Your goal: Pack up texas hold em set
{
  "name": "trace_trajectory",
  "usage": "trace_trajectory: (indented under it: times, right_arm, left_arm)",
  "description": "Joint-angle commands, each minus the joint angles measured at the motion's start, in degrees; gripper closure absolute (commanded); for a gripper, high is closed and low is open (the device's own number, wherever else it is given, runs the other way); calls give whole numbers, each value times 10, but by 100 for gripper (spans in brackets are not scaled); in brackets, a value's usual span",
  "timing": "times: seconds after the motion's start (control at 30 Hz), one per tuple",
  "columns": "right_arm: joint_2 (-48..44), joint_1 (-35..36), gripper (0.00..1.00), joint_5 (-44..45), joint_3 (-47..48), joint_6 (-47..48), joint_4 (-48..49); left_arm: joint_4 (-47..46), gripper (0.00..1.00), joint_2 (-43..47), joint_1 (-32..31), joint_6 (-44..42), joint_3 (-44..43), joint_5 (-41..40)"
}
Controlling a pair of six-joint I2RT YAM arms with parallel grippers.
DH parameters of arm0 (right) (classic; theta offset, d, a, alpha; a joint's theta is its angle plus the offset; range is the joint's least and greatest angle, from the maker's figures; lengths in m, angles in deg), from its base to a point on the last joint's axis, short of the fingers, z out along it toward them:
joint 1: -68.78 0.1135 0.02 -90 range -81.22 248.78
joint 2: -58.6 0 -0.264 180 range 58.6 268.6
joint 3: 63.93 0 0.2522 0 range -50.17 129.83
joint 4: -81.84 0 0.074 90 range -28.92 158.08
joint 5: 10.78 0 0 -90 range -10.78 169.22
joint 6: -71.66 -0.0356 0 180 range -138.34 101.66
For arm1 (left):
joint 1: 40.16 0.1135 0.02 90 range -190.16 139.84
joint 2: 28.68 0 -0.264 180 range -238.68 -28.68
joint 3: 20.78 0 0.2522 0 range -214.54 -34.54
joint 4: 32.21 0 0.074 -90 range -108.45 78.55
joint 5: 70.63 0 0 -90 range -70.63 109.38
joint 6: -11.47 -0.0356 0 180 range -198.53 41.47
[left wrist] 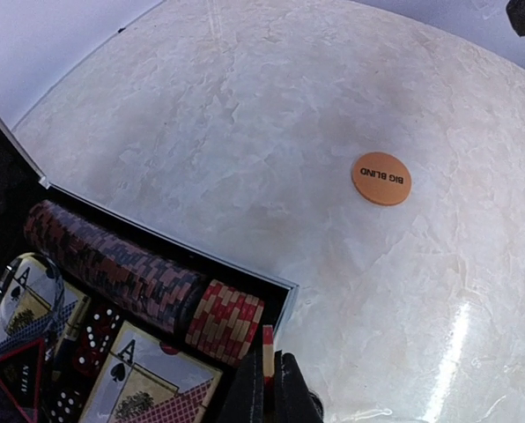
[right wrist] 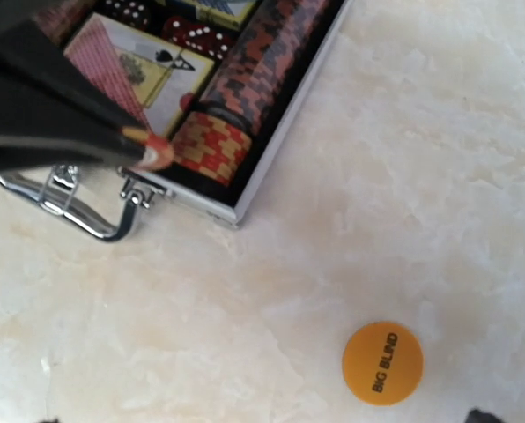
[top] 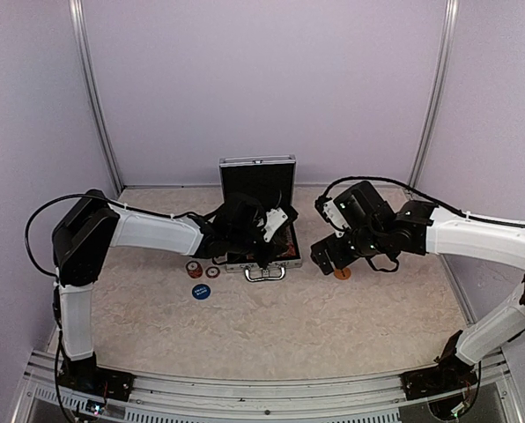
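Left gripper (left wrist: 269, 374): closed on an orange-red chip (left wrist: 268, 339), held edge-on between the fingers.
Right gripper (top: 326, 257): jaws wide apart, nothing in them.
Case (top: 258, 183): open with the lid upright, its front corner just under the left jaws.
Inside the case: a row of chips (left wrist: 113, 264), card decks (left wrist: 148, 379), dice (left wrist: 95, 335) and a red triangle (left wrist: 20, 366), behind the left jaws.
Handle (right wrist: 77, 216): flat on the table, just beside the left jaws' tip.
Orange button (right wrist: 381, 362): reads BIG BLIND, on the table under the right jaws, apart from the case.
Blue button (top: 200, 291): on the table, left of the left jaws.
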Motion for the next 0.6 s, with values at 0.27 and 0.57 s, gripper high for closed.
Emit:
trace_trajectory:
  times: [0.27,0.57]
  right_arm:
    - [-7,-5,0,1,-19,-15,5]
    - [-5,-5,0,-2,-22,-16,6]
  left_arm:
    - [42,100,-52,-10,-87,-65,-11]
    - [54,100,-81,-13,-97,-84,-19]
